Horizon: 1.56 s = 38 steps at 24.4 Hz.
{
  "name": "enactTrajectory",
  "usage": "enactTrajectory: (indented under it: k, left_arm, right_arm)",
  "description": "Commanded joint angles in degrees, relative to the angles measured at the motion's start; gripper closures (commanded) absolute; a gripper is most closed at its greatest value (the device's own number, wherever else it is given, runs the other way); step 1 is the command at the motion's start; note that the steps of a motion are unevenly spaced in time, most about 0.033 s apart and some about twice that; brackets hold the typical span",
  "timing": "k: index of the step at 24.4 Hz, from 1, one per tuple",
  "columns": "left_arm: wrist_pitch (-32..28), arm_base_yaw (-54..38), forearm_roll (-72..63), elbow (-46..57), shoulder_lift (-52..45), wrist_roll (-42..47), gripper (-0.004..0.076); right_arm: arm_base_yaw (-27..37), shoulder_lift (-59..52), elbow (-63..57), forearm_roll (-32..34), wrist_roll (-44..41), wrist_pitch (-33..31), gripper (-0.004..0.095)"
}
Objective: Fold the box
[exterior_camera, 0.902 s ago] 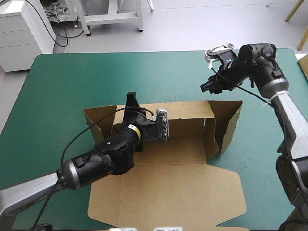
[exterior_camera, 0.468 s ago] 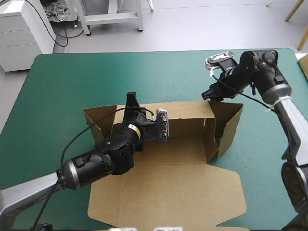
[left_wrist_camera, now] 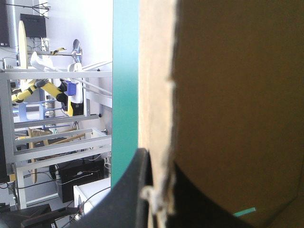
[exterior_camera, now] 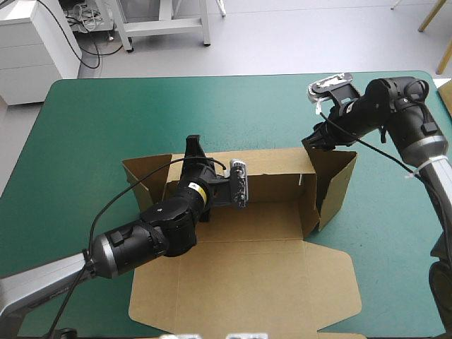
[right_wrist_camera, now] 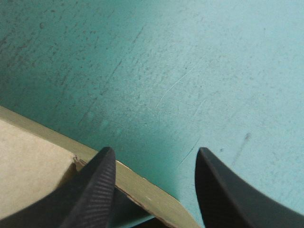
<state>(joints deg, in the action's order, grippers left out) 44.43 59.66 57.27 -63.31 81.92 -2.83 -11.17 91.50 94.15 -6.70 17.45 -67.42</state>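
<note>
Left gripper (exterior_camera: 193, 150) pinches the box (exterior_camera: 244, 279) by its rear wall, holding it upright, while the right gripper (exterior_camera: 311, 140), fingers spread, hovers at the raised far right corner, apparently to grasp it.

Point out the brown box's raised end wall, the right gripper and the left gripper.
Brown cardboard box (exterior_camera: 337, 183): high view, raised end wall.
Right gripper, black finned fingers (right_wrist_camera: 155, 153): right wrist view, midway between open fingertips.
Left gripper (left_wrist_camera: 159, 171): left wrist view, where its fingers pinch the box.
</note>
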Motion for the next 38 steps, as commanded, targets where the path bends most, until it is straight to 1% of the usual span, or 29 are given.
enactTrajectory:
  k: [1,4,7,10,11,15,18,20,22,29,33,36,38]
  left_arm:
    - [-4.55,0.95,-3.75,-0.65,-0.83,0.20,0.0731]
    - [-4.59,0.95,-3.75,-0.65,-0.83,0.20,0.0731]
    - [-4.59,0.95,-3.75,-0.65,-0.83,0.20,0.0731]
    - [-4.59,0.95,-3.75,-0.65,-0.83,0.20,0.0731]
    - [-4.59,0.95,-3.75,-0.65,-0.83,0.20,0.0731]
    - [-4.84,0.95,-3.75,-0.65,-0.83,0.20,0.0731]
    - [-4.84,0.95,-3.75,-0.65,-0.83,0.20,0.0731]
    - [-4.84,0.95,-3.75,-0.65,-0.83,0.20,0.0731]
    - [-4.84,0.95,-3.75,-0.65,-0.83,0.20,0.0731]
    - [-4.84,0.95,-3.75,-0.65,-0.83,0.20,0.0731]
    - [-4.98,0.95,-3.75,-0.65,-0.83,0.20,0.0731]
    - [-4.98,0.95,-3.87,-0.65,-0.83,0.20,0.0731]
    - [-4.98,0.95,-3.87,-0.65,-0.83,0.20,0.0731]
  right_arm:
    - [0.38,-2.21,-1.64,1.58,1.06,0.41,0.0439]
    - [0.38,-3.16,-4.39,0.51,1.09,0.41,0.0439]
    - [0.38,-3.91,-5.93,2.24,1.09,0.41,0.0439]
    - [0.38,-5.90,-7.83,-0.22,1.08,0.41,0.0439]
    - [0.38,-7.49,-9.11,-2.09,1.49,0.41,0.0439]
    - [0.38,-12.58,-14.48,-3.66,3.76,0.67,0.0439]
    - [0.38,-16.71,-20.14,-5.49,4.16,3.80,0.0439]
    - [0.38,-19.66,-23.67,-10.15,6.28,6.63,0.0439]
    - [0.38,-22.18,-27.11,-13.28,8.63,8.83,0.0439]
    - [0.38,-25.85,-33.24,-15.20,11.26,10.07,0.0439]
    - [0.38,-27.27,-35.29,-18.49,13.71,10.89,0.0439]
    - [0.38,-27.73,-35.83,-19.28,13.71,13.95,0.0439]
    - [0.17,-27.76,-35.83,-19.38,12.81,14.79,0.0439]
